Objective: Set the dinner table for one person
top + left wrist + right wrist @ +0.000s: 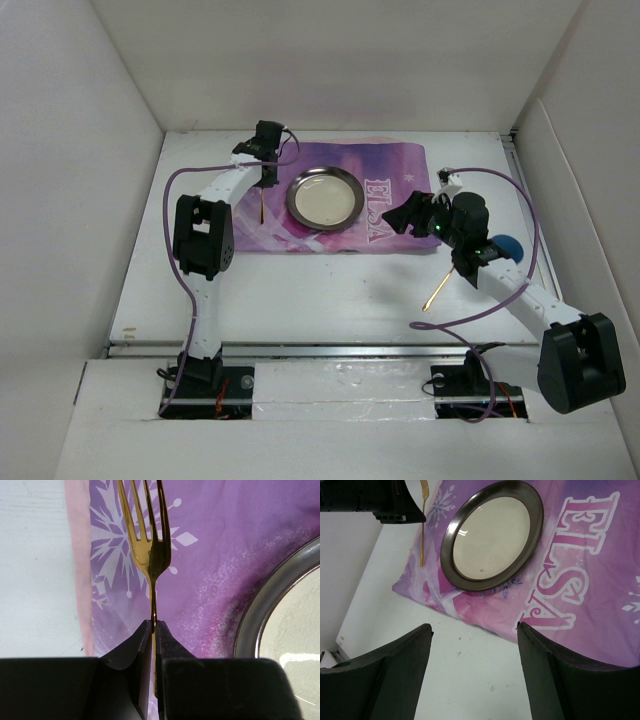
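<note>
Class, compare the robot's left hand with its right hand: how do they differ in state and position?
The left hand is shut on a gold fork; the right hand is open and holds nothing. The left hand is over the left side of the purple placemat; the right hand is at its right side. Both are black with two fingers.

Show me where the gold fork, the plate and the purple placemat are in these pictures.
gold fork (151, 560), left wrist view, on the neck just below the tines.
plate (492, 537), right wrist view, on its pale bare centre.
purple placemat (403, 162), top view, on the bare far right corner.
</note>
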### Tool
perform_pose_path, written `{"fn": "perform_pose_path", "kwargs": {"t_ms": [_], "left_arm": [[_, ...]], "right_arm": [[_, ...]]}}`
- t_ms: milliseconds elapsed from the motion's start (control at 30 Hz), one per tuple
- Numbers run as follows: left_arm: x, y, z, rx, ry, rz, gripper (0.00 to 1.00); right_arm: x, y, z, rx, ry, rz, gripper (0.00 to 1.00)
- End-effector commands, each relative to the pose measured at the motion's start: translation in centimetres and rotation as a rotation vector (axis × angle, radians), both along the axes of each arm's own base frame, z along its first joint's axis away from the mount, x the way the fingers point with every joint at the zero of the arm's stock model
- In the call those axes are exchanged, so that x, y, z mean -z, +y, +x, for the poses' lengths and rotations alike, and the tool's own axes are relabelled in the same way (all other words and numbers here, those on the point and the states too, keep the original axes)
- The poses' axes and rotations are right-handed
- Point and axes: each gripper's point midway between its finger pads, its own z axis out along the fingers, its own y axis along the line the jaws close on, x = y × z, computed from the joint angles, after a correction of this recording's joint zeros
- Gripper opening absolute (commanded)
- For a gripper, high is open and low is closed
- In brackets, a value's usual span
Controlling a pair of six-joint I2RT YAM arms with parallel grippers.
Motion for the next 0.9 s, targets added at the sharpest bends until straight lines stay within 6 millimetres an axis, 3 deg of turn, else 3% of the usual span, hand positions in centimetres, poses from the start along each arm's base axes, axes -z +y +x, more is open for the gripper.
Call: {"fn": "perform_pose_path", "kwargs": {"t_ms": [0, 233, 733, 867], "left_arm": [[-3.9, 0.5, -0.1, 0.013, -0.051, 0.012, 0.00], [-0.5, 0.2, -0.1, 0.018, 0.018, 0.015, 0.00], [1.6, 0.6, 1.0, -0.031, 0.031, 0.007, 0.00], [0.4, 1.0, 1.2, -0.050, -0.002, -0.007, 0.19]], "right_arm": [[-2.5, 0.3, 0.9, 0.001, -0.078, 0.005, 0.74], [-2.7, 0.5, 0.6, -0.004, -0.083, 0.004, 0.74], [-2.2, 0.4, 1.0, 0.008, -0.073, -0.007, 0.74], [-2.2, 0.3, 1.1, 0.013, -0.073, -0.012, 0.75]]}}
